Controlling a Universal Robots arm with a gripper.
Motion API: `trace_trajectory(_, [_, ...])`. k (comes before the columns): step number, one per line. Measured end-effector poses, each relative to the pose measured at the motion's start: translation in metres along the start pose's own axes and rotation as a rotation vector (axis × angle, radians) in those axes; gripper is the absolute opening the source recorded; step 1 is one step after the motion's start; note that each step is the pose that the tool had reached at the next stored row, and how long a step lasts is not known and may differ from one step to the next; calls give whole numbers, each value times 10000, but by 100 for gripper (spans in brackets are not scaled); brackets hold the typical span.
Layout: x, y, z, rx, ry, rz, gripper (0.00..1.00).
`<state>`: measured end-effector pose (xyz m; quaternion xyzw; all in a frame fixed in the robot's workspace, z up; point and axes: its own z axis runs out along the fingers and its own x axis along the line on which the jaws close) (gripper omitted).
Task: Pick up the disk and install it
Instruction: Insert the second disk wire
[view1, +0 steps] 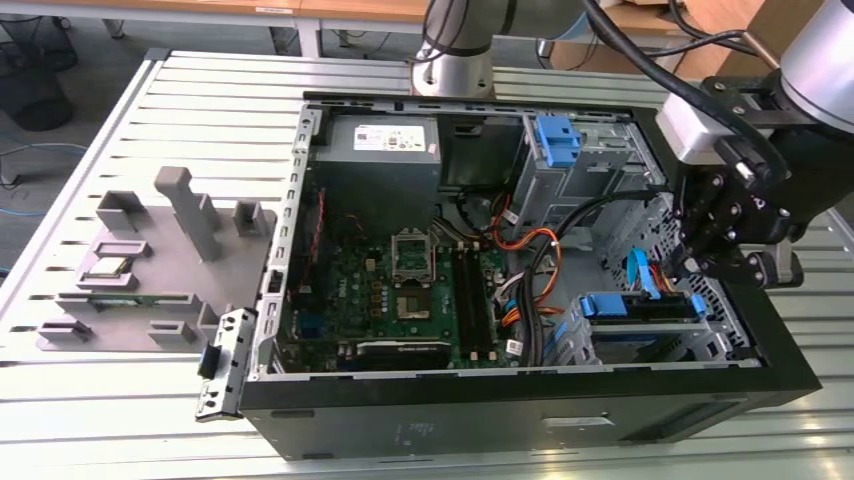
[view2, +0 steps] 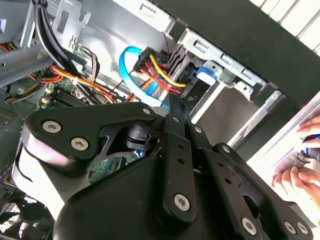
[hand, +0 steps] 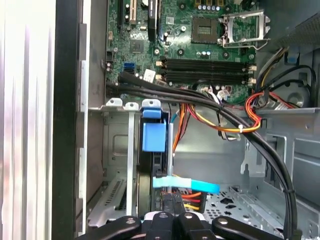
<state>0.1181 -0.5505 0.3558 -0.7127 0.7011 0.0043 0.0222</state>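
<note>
Installation is judged to be the step in hand; in the exterior view the gripper (view1: 717, 262) is seen lowered over the drive bay at the exterior view's right of the open computer case (view1: 334, 405), just above the disk (view1: 643, 306), whose blue carrier bracket sits in that bay beside the orange and blue cables (view1: 523, 262); the motherboard (view1: 400, 290) lies in the middle of the case, the grey power supply (view1: 380, 140) at its far end, and a grey fixture (view1: 147, 265) stands on the slatted desk (view1: 80, 400) well apart at the exterior view's left. In the second wrist view the black linkage of the gripper (view2: 172, 112) is pointed at the cable connectors plugged into the disk (view2: 192, 90); a person's hand (view2: 295, 177) is seen outside the case wall. In the first wrist view the disk (hand: 152, 135) is shown edge-on in its metal cage, blue tab uppermost, with the jaws close to its connector end; whether the jaws are closed or grip anything cannot be told. The next move is judged to call for careful seating without snagging the cables.
</note>
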Motion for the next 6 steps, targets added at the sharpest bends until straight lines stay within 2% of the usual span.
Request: trace_trajectory(6, [0,8,-1,2,1,-1,10])
